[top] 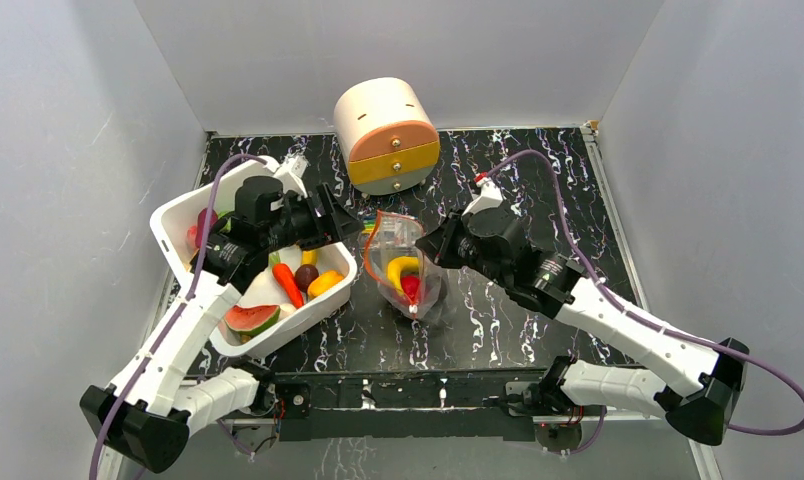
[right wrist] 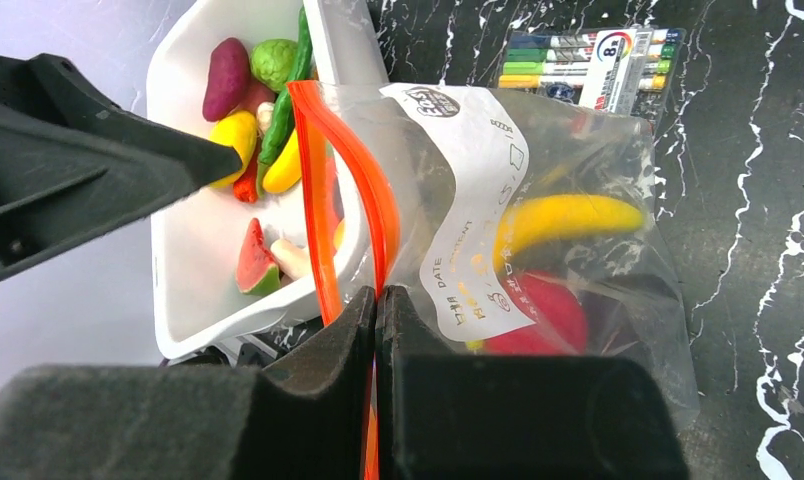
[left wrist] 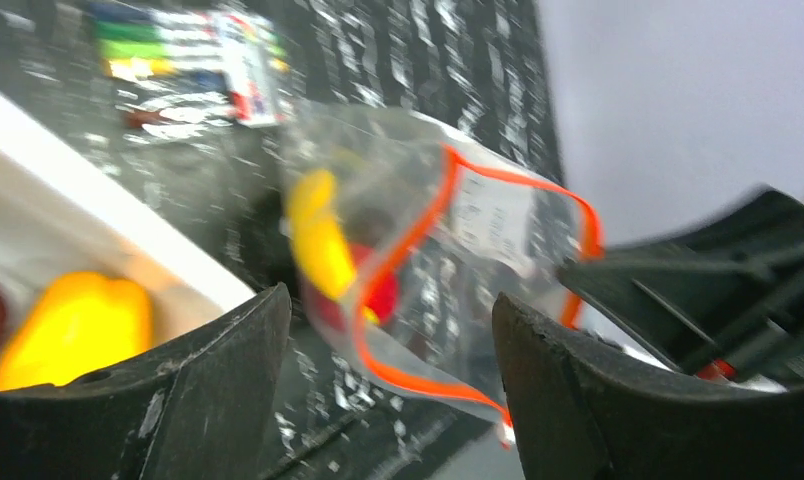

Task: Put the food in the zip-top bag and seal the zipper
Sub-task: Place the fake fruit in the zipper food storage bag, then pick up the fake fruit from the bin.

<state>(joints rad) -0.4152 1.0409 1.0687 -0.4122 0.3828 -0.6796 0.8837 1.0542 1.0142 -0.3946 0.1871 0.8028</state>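
The zip-top bag (top: 406, 268) stands upright in the middle of the table with its mouth open. A yellow banana (right wrist: 568, 220) and a red piece (right wrist: 548, 315) lie inside it. My right gripper (right wrist: 376, 300) is shut on the orange zipper (right wrist: 370, 190) at the bag's right edge. My left gripper (top: 353, 226) hangs open just left of the bag, over the bin's corner. In the left wrist view the bag's mouth (left wrist: 408, 250) shows between its fingers (left wrist: 568, 400), untouched. More food lies in the white bin (top: 178, 215): a carrot (top: 288, 285), a watermelon slice (top: 251, 320) and a yellow piece (top: 325, 282).
A round cream and yellow drawer box (top: 386, 135) stands at the back. A flat pack of coloured pens (right wrist: 588, 60) lies just behind the bag. Grey walls close in the black marbled table on three sides.
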